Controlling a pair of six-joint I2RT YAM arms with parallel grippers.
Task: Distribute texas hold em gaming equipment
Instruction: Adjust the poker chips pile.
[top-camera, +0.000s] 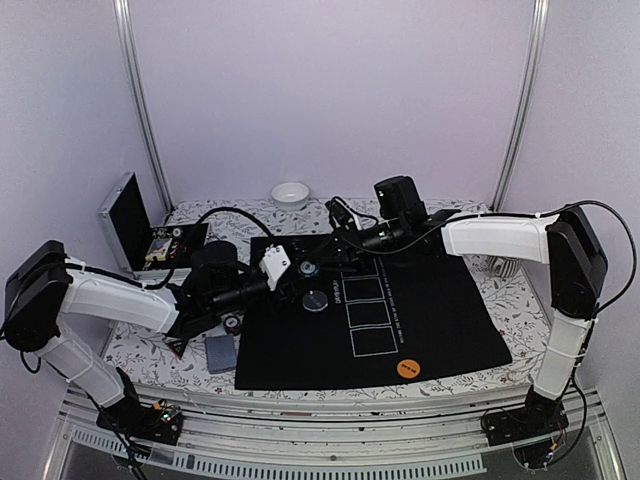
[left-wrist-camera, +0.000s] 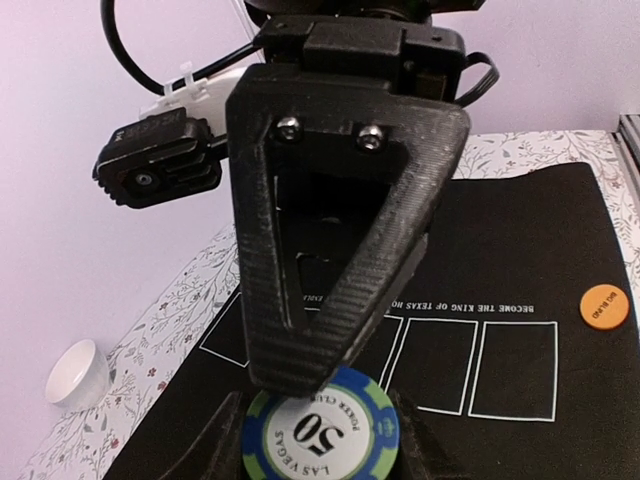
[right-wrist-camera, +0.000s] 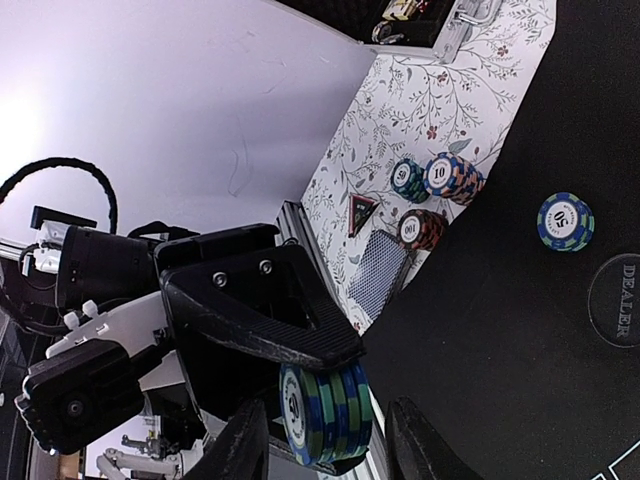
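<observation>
A stack of blue-and-green poker chips (right-wrist-camera: 328, 412), its top face (left-wrist-camera: 322, 432) marked 50, hangs over the black mat (top-camera: 440, 310). My left gripper (left-wrist-camera: 320, 445) is shut on the stack's rim. In the right wrist view one of its ribbed fingers (right-wrist-camera: 270, 315) lies along the stack's top edge. My right gripper (right-wrist-camera: 325, 440) stands open around the same stack, one finger on each flat side with small gaps. The two grippers meet at mid-table (top-camera: 306, 268). More chip stacks (right-wrist-camera: 440, 178), a single blue stack (right-wrist-camera: 565, 221), the triangle marker (right-wrist-camera: 362, 212) and the card deck (right-wrist-camera: 380, 270) lie beyond.
A black DEALER disc (top-camera: 316, 300) and an orange button (top-camera: 407, 367) lie on the mat. The open aluminium case (top-camera: 125, 222) stands at the back left. A white bowl (top-camera: 290, 194) sits at the back centre. The card deck (top-camera: 220, 352) lies off the mat's left edge.
</observation>
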